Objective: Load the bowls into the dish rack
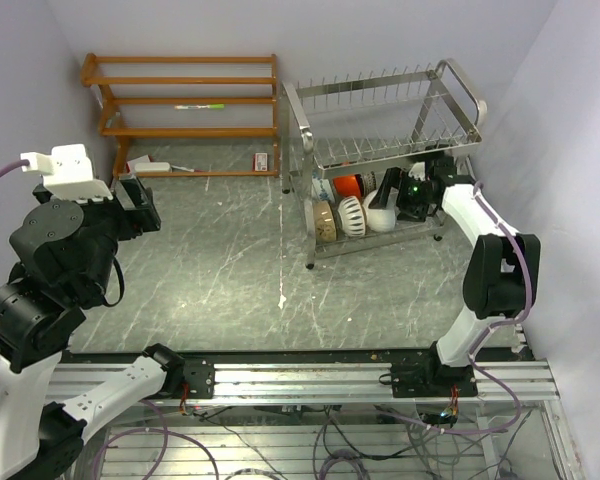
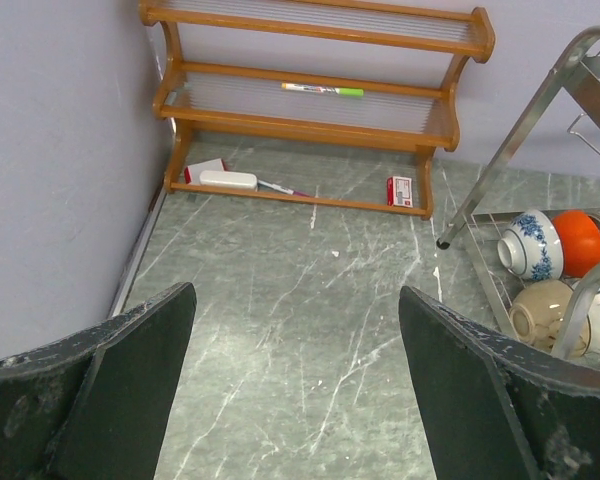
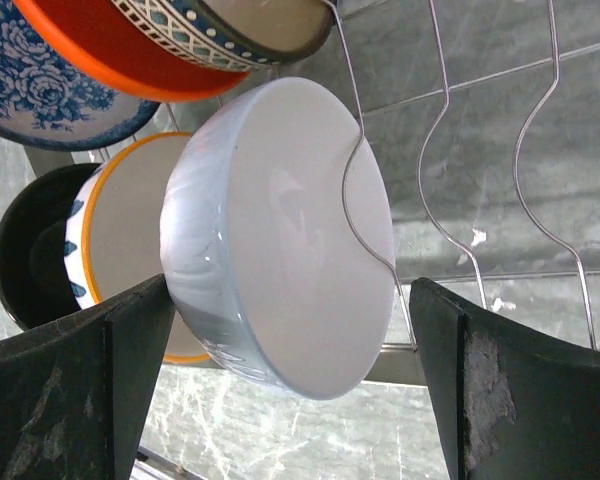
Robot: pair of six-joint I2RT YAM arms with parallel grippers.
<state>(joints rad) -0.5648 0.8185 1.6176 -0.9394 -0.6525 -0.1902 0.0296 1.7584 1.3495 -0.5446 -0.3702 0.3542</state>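
From above, the right hand (image 1: 398,196) reaches into the lower tier of the silver dish rack (image 1: 380,150). It is at the white bowl (image 1: 380,212), which stands on edge. Past it in the same row stand a striped bowl (image 1: 352,215) and a cream-tan bowl (image 1: 325,221). A red-orange bowl (image 1: 347,185) sits behind that row. The left hand (image 1: 143,205) hangs over the table (image 1: 220,270), well apart from the rack, with an orange wooden shelf (image 1: 190,100) ahead of it.

In the left wrist view, the left hand (image 2: 295,295) is spread wide with nothing between its fingers (image 2: 130,380). Ahead and to its right, a blue-and-white bowl (image 2: 530,243) stands on edge in the rack.

In the right wrist view, the right hand (image 3: 290,285) is spread wide around the white bowl (image 3: 280,240). The bowl stands on its rim with its mouth turned toward the right finger (image 3: 520,400), so its axis runs from finger to finger. A wire prong (image 3: 365,200) crosses the mouth. A gap shows between the rim and the right finger. The left finger (image 3: 70,400) lies at the outer wall, and I cannot tell whether it touches. Behind the bowl's base stand the striped bowl (image 3: 130,250) and then a dark bowl (image 3: 30,250).
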